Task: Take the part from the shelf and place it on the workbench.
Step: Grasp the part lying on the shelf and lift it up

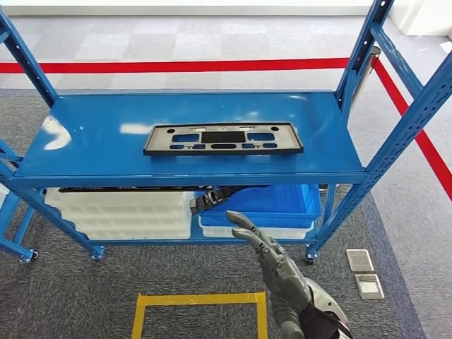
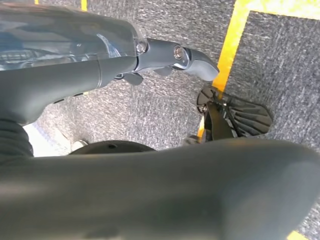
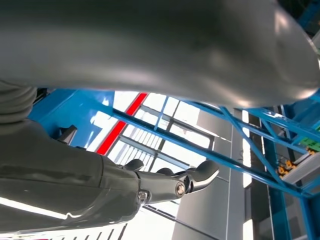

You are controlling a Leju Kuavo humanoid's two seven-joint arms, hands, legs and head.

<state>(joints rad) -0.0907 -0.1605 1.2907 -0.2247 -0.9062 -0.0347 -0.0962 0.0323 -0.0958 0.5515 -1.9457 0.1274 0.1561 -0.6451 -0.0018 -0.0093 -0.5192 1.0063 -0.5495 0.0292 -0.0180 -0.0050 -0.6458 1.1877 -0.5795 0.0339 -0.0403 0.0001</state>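
Right hand (image 1: 280, 272) empty; flat black part (image 1: 222, 138).

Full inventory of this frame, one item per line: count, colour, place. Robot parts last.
part: 1, black flat frame with cut-outs, lying on the upper shelf board
shelf: 1, blue metal, on castors, ahead of the robot
white bins: stack, white, lower level, left side
blue bin: 1, blue, lower level, right side, on a white one
floor tape: red line behind the shelf
yellow tape square: 1, on the grey carpet in front
floor sockets: 2, grey, right of the shelf
right hand: raised toward the shelf, holds nothing
left hand: hanging over the carpet, holds nothing
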